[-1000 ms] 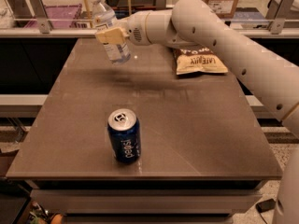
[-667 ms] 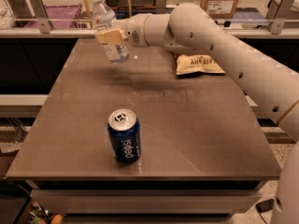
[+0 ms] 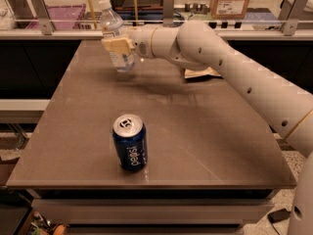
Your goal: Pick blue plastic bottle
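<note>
The blue plastic bottle (image 3: 115,35) is clear with a white cap and stands tilted at the far left of the table, lifted slightly off the top. My gripper (image 3: 117,46) reaches in from the right and is shut on the bottle's middle. Its beige fingers (image 3: 115,45) cover part of the label. The white arm stretches from the lower right across the table to the bottle.
A dark blue Pepsi can (image 3: 129,142) stands upright near the front of the brown table (image 3: 205,131). A snack bag (image 3: 201,73) lies at the far right, mostly behind the arm. A railing and shelves run behind the table.
The arm has shifted slightly left and forward, and now covers more of the snack bag. The bottle stays in the gripper at about the same place.
</note>
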Robot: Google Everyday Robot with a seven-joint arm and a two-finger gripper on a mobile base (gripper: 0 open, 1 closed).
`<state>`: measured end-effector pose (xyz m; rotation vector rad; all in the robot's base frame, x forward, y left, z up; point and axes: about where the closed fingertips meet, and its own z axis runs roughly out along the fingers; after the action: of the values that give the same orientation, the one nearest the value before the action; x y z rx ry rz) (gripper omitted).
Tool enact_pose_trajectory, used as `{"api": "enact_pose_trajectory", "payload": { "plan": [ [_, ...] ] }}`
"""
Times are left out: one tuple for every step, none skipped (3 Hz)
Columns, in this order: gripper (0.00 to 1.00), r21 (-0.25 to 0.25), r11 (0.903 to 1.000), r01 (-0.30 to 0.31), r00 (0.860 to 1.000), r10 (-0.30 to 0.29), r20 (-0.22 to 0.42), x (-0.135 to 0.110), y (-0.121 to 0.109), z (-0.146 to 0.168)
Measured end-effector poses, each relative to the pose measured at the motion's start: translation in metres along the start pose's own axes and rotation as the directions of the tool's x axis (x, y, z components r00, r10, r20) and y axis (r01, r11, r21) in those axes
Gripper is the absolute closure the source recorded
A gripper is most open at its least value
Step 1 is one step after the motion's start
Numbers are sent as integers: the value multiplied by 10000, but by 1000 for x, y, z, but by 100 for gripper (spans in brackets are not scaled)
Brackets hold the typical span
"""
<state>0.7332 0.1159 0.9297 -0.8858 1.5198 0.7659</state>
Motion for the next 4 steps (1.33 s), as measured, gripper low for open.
{"api": "enact_pose_trajectory", "payload": {
  "plan": [
    [100,63,10000,-64,9986,60,527,9,-4,-2],
    [100,30,10000,-58,9939,55,1098,15,-6,-2],
    [100,-20,10000,-30,9894,33,1453,20,-5,-1],
    [100,20,10000,13,9883,-16,1526,23,-5,-1]
  ]
}}
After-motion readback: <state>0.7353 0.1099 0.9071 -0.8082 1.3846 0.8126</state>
